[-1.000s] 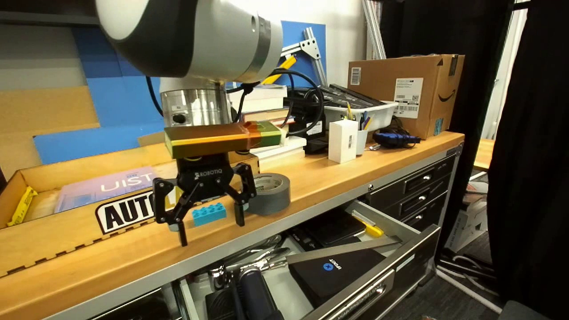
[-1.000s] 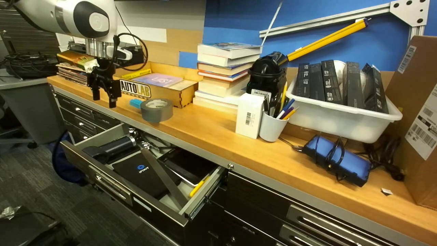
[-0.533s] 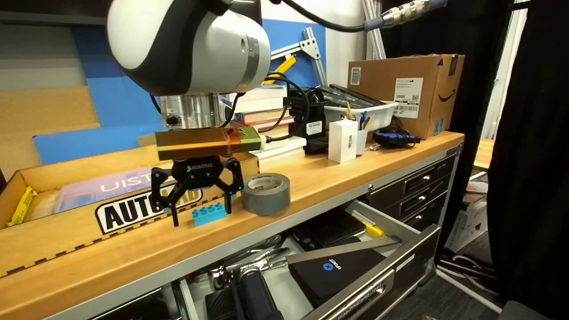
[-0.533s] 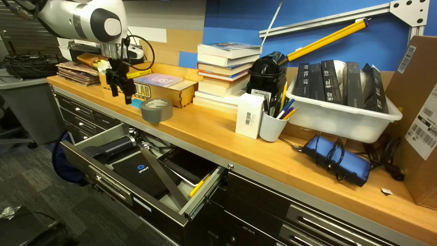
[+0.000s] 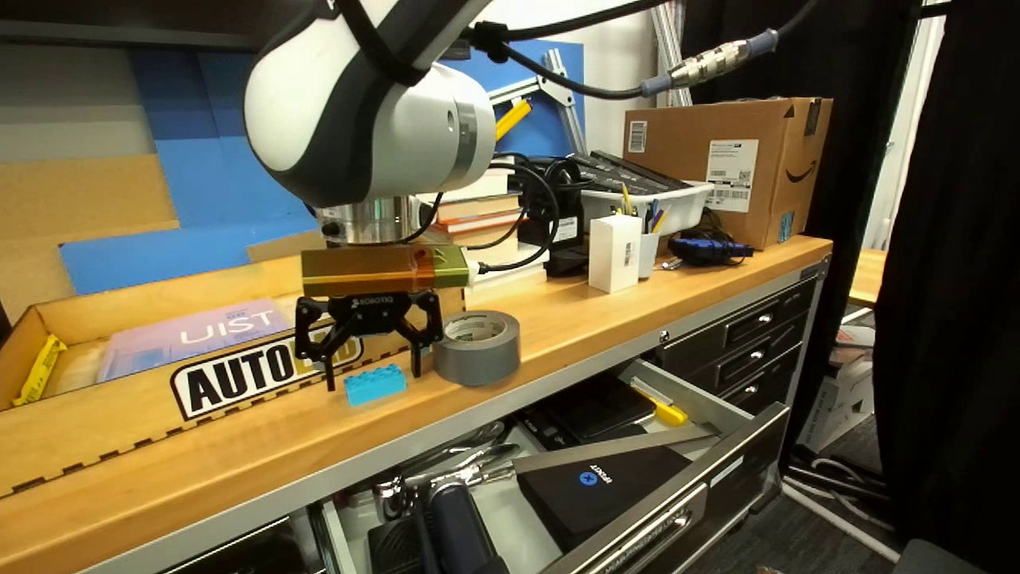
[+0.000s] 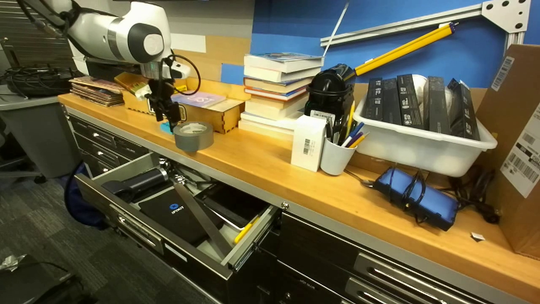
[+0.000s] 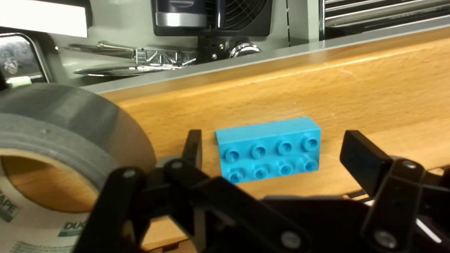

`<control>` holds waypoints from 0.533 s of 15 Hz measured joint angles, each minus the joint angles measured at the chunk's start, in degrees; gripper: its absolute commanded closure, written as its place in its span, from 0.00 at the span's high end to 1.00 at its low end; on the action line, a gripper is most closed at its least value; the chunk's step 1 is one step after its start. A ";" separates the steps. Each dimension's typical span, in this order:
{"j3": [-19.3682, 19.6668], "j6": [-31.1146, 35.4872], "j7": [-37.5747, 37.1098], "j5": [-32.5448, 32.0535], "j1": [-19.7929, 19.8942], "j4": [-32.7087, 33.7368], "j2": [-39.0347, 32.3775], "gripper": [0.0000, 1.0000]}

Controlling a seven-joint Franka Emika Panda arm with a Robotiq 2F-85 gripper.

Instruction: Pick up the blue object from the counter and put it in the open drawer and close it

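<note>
The light-blue block (image 5: 376, 386) lies flat on the wooden counter (image 5: 598, 335), beside the grey tape roll. In an exterior view the block (image 6: 164, 128) is partly hidden by my gripper (image 6: 166, 122). My gripper (image 5: 373, 381) is open and empty, pointing down at the block. In the wrist view the block (image 7: 270, 151) shows studs up between the two spread fingertips of my gripper (image 7: 272, 140), with a gap on each side. I cannot tell exactly how high the fingertips are. The drawer (image 5: 737, 486) is open below the counter and holds tools and black boxes; its front also shows (image 6: 198, 261).
The grey tape roll (image 5: 478, 351) stands close beside one finger. A wooden tray box (image 5: 103, 430) is behind the block. Books (image 6: 278, 88), a white box (image 6: 308, 143), a pen cup (image 6: 336, 158) and a white bin (image 6: 422, 147) stand farther along the counter.
My open gripper has moved back from the counter's front edge to the block, and toward the tape roll in an exterior view. The block, tape roll and drawer have not moved.
</note>
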State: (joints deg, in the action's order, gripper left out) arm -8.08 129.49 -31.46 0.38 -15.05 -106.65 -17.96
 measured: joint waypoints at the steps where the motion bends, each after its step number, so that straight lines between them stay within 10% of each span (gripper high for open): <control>1: 0.34 0.69 -0.96 -0.52 -0.10 0.00 -0.25 1.00; 4: 1.36 1.91 -4.39 -3.24 -1.01 0.00 -0.97 1.00; 5: 1.48 2.07 -5.27 -3.95 -1.28 0.00 -1.22 0.75; 8: 1.48 2.13 -5.89 -4.43 -1.91 0.08 -1.37 0.59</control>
State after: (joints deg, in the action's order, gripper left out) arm -6.60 131.63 -37.35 -4.05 -16.97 -106.58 -19.32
